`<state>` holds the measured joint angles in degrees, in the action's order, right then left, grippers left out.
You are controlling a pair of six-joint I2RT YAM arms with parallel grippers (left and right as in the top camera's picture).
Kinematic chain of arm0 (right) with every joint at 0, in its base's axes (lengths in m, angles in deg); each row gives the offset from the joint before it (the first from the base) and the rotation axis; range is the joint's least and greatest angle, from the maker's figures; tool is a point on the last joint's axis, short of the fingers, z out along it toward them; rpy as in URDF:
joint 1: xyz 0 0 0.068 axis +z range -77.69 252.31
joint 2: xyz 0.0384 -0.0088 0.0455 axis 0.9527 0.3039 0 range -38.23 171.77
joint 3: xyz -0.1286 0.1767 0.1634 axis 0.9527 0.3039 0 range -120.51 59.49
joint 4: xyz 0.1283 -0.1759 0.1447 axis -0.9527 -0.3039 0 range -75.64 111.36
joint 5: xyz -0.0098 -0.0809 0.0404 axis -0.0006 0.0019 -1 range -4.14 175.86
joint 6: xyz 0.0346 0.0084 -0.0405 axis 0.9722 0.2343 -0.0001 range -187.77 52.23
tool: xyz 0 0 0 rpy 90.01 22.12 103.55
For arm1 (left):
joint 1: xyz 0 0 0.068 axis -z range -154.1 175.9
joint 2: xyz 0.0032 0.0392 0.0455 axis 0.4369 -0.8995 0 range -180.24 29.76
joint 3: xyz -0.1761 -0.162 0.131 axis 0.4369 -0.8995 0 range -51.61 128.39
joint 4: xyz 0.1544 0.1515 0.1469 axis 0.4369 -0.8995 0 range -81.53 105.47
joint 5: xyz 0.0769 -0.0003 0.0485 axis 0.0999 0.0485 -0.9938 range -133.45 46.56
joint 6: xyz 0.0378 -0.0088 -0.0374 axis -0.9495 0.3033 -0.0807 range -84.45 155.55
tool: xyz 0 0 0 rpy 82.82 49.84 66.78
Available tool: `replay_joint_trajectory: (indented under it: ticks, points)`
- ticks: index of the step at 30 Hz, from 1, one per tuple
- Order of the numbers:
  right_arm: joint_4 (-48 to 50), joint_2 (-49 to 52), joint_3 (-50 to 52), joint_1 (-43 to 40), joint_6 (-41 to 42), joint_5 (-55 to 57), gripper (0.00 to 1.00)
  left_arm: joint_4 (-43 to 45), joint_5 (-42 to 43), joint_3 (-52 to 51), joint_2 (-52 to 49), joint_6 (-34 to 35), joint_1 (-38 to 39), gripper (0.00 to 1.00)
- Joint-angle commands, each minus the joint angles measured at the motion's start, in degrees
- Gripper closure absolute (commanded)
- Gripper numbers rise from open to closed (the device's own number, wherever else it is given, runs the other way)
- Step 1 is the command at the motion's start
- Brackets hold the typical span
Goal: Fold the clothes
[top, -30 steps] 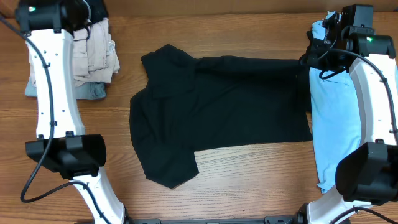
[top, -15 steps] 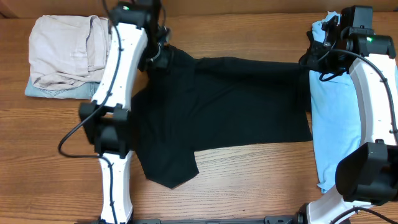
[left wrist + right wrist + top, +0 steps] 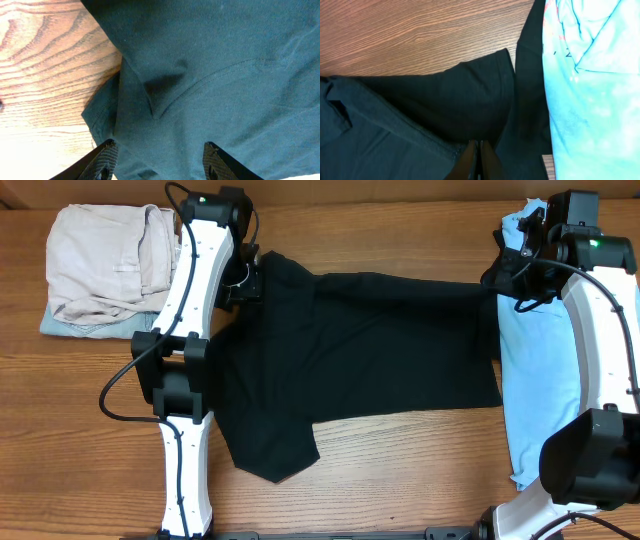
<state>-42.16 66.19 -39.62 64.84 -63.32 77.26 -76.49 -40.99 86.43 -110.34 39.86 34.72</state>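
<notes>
Surface (image 3: 400, 480) of grained wood carries the black T-shirt (image 3: 370, 350) spread across the centre, a light blue shirt (image 3: 545, 380) at 3 o'clock and a beige garment (image 3: 100, 260) at 10 o'clock. Folding looks barely begun. The right fingers (image 3: 471, 159) pinch the tee's hem at 2 o'clock, while the left fingers (image 3: 106, 161) stand wide over its sleeve at 11 o'clock and probably must close there before any lift.

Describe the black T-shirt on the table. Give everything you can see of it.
The black T-shirt is plain, soft knit fabric with short sleeves. It lies spread mostly flat on the wooden table, sleeves toward the left arm's side. The open left gripper hangs over the far sleeve, its fingers straddling the stitched hem. The right gripper is shut on the far corner of the shirt's other end, and that end meets the light blue shirt. Light creases show.
</notes>
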Motion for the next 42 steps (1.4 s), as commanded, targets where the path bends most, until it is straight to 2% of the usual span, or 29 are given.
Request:
replay_joint_trajectory:
  ticks: [1, 7, 20, 26, 28, 31, 42]
  points:
    - [0.3, -0.2, -1.5, 0.0, -0.2, 0.6, 0.96, -0.4, -0.6, 0.0, -2.0, 0.2, 0.3, 0.43]
    - [0.4, -0.2, -1.4, 0.0, -0.2, 0.7, 0.96, 0.3, -0.6, -2.1, -2.1, 0.2, 0.3, 0.44]
    - [0.4, -0.2, -1.5, 0.0, -0.2, 0.7, 0.96, 10.7, 1.7, -11.4, -2.1, 0.4, 0.4, 0.46]
    - [0.4, -0.2, -1.5, 0.0, -0.2, 1.0, 0.96, 14.8, 3.4, -15.8, -2.1, 0.4, 1.2, 0.50]
    - [0.4, -0.2, -1.4, 0.0, -0.2, 1.1, 0.96, 15.8, 3.3, -17.2, -2.1, 0.4, 1.4, 0.56]
    - [0.4, -0.2, -1.4, 0.0, -0.2, 1.5, 0.96, 16.0, 3.4, -17.2, -2.1, 0.5, 1.4, 0.61]
    - [0.3, -0.2, -1.5, 0.0, -0.2, 1.7, 0.96, 13.1, 3.3, -13.0, -1.8, 0.6, 0.1, 0.62]
